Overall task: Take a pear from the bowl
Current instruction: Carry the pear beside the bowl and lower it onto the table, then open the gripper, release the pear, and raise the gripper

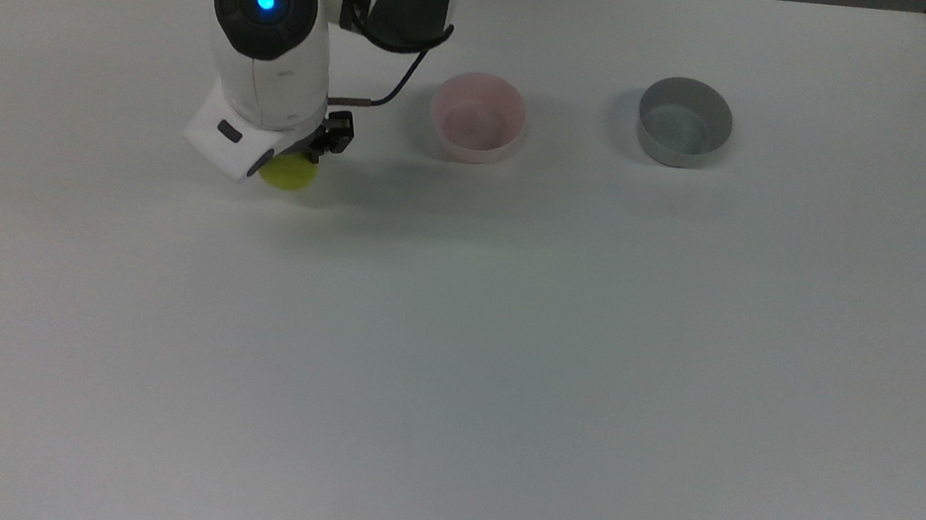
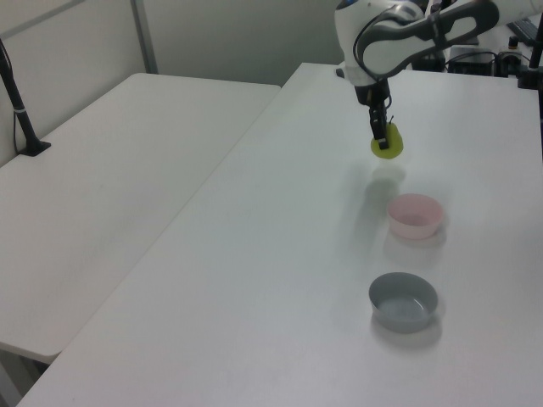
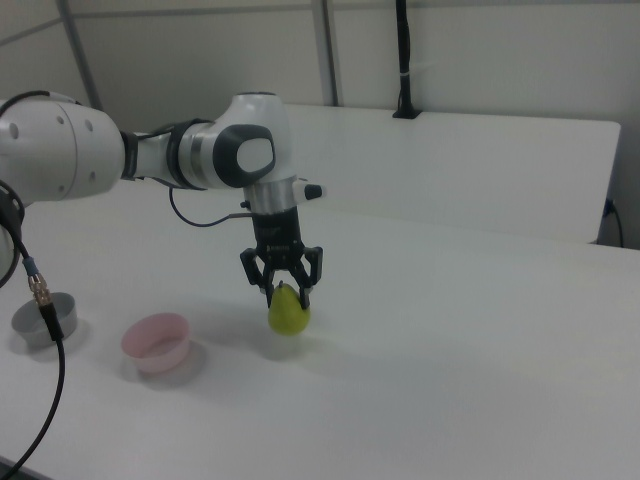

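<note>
The tool (image 3: pixel 283 291) grips the pear (image 3: pixel 288 313) by its top, hanging it clear of the bowl (image 3: pixel 157 342) beside it.

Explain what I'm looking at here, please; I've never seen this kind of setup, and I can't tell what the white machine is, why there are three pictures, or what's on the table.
The white machine is a robot arm; at its tip is a two-finger gripper. The three pictures show one moment from three fixed cameras: the top view looks down on the table, while the left view and right view look across it from the sides. The gripper is shut on the pear, a small yellow-green fruit, held by its upper part just above the table. On the table stand two empty bowls: the pink bowl, beside the pear on the top view's right, and the grey bowl further to the right. So the pear is already out of the bowl.
</note>
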You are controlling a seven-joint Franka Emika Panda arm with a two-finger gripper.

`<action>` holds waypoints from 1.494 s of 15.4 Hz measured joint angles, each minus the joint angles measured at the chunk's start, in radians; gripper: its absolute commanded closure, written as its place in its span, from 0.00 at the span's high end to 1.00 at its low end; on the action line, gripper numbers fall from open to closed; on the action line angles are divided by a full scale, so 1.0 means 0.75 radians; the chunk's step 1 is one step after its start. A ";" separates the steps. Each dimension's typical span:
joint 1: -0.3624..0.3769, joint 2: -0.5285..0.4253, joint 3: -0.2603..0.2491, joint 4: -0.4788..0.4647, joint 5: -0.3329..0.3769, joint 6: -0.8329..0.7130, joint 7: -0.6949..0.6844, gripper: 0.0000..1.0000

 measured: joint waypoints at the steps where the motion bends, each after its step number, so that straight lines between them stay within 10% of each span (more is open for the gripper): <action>1: 0.004 0.016 0.000 0.000 0.000 0.018 0.012 0.30; 9: 0.028 0.072 0.002 0.001 0.000 0.063 0.053 1.00; 16: 0.029 0.058 0.000 0.021 0.000 0.063 0.054 1.00; 23: 0.021 -0.260 -0.005 0.032 0.001 0.007 0.161 1.00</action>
